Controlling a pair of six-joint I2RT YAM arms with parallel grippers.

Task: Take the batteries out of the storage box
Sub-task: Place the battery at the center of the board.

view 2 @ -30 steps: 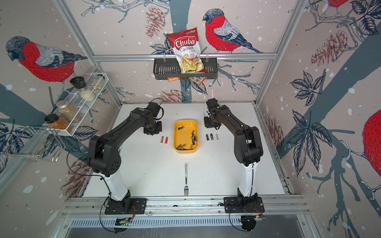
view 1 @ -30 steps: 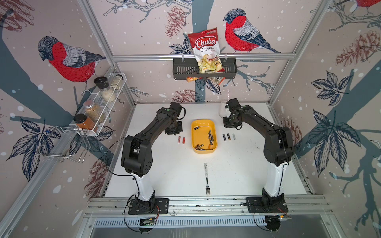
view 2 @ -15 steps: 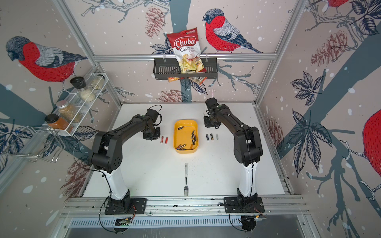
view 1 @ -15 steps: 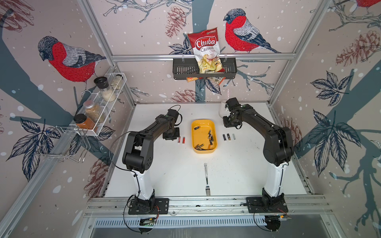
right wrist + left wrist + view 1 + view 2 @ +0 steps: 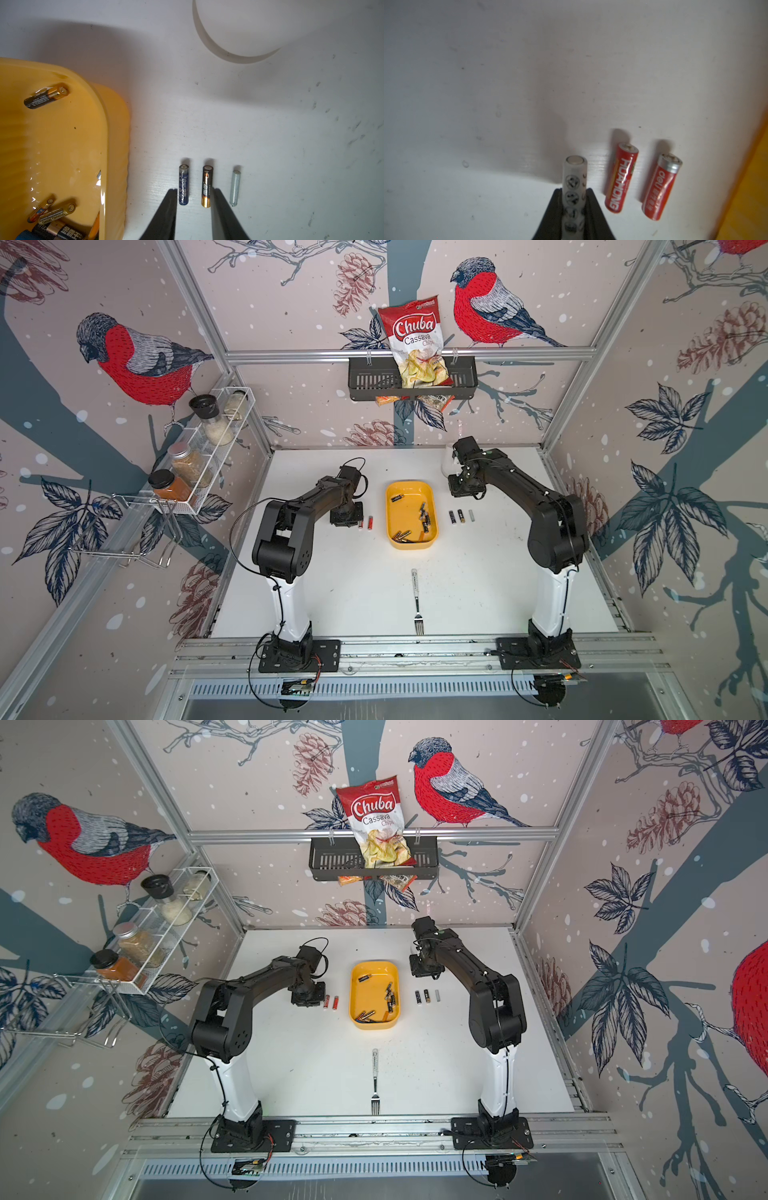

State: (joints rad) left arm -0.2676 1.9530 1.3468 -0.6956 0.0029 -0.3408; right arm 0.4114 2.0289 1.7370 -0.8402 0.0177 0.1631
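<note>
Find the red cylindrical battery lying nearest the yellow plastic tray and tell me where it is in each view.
In a top view: the red battery lies on the table beside the yellow plastic tray, on the left arm's side.
In a top view: same spot.
Left wrist: nearest the tray's edge.
Right wrist: not in it.
Landmark: the tray, in all four.

Your two top views look steeply down from high over the whole table (image 5: 353,572), storage box (image 5: 405,518) mid-frame, while each wrist camera looks closely down at tabletop beside that box's yellow rim.
</note>
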